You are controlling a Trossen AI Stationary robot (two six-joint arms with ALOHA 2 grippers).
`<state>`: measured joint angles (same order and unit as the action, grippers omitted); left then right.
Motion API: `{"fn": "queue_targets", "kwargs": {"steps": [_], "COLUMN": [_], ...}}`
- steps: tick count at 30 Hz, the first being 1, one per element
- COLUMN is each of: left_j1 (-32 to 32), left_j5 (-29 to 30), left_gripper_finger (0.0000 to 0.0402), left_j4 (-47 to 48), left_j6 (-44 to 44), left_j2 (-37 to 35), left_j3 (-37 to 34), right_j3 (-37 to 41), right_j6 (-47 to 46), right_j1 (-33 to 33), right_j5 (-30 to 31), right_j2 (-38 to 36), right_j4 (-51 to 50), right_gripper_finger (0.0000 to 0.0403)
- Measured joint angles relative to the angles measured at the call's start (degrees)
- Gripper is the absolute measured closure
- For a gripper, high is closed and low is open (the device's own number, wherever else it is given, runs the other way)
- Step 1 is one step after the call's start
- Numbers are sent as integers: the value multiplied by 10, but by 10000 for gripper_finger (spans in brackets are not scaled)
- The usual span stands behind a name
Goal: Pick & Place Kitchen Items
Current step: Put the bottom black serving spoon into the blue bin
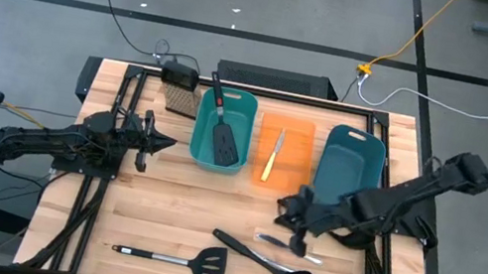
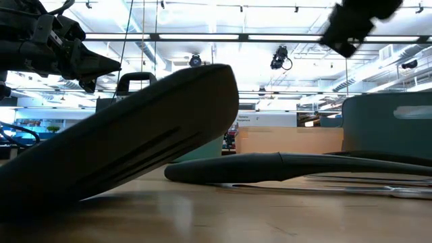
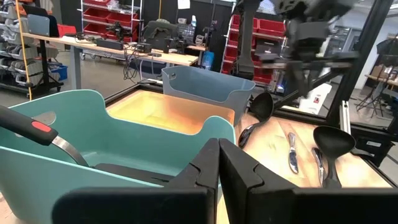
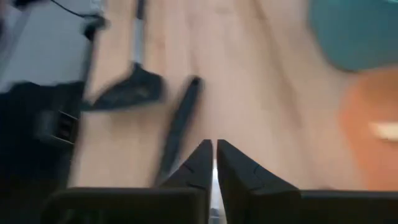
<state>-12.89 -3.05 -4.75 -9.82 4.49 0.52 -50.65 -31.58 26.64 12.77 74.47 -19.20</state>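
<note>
So the right end effector is above the counter near its front right, fingers pinched together over a slim silver table knife (the wrist view shows a thin silver strip below the tips). A second silver knife lies just beside it, and the long black ladle sits right in front of those. The steel-handled spatula is at the front edge. The red-and-black spatula is in the left teal bin, the yellow-handled knife in the orange bin. The left end effector hangs over the left side, fingers together, nothing in them.
</note>
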Motion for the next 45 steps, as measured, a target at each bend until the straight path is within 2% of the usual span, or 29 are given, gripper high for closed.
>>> {"fn": "queue_targets", "kwargs": {"steps": [4, 10, 14, 23, 28, 45], "left_j1": [0, 0, 0, 0, 0, 0], "left_j5": [0, 0, 0, 0, 0, 0], "left_gripper_finger": [388, 388, 388, 388, 388, 388], "left_j4": [0, 2, 3, 3, 3, 3], "left_j6": [0, 0, 0, 0, -4, -27], "left_j2": [0, 0, 0, 0, 0, 0], "left_j3": [0, 0, 0, 0, 0, 0], "right_j3": [-90, -243, -301, -315, -315, -315], "right_j6": [-32, -74, -90, -156, -187, -177], "right_j1": [4, 24, 39, 60, 74, 80], "right_j5": [-33, -35, -22, -36, -22, -2], "right_j2": [82, 218, 283, 338, 369, 445], "right_j4": [-32, -195, -242, -221, -212, -204], "right_gripper_finger": [316, 223, 194, 187, 187, 202]}}
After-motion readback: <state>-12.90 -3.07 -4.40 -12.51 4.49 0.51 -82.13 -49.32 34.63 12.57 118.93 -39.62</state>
